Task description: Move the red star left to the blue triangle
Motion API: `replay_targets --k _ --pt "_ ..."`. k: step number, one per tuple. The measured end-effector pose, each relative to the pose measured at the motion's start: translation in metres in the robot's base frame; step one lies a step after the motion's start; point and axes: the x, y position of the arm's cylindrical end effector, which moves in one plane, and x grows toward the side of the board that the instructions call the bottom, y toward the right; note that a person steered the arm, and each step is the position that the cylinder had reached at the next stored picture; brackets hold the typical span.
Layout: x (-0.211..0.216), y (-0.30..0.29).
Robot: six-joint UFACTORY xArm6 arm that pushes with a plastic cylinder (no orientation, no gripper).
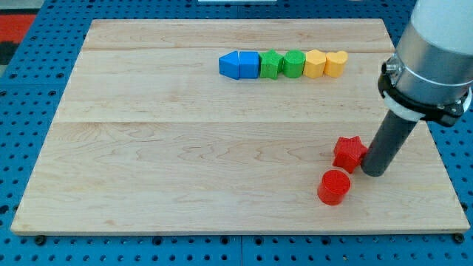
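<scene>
From the one camera view, my tip (373,171) sits just right of the red star (349,153), touching or nearly so. No fingers here, only a rod holding nothing. The blue triangle (229,65) lies far up-left across the worktop (185,148), so the push must angle that way.

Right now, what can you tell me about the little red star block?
The red star-shaped block is small, chunky and solid red, with stubby points and a flat top, and looks like smooth plastic. It lies flat on the pale wooden board, toward the view's lower right. My tip sits right against its right side. The red round cylinder block lies just below it, slightly apart. The blue triangle block is far off toward the view's upper left.
</scene>
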Motion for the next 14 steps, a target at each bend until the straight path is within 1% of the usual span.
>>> replay_targets --k 3,4,6,7,10,14 --pt "-0.021 -0.001" --pt "-0.029 -0.009" --pt "-0.029 -0.032" --pt "-0.031 -0.052" --pt "-0.054 -0.142" --pt "-0.054 -0.250"
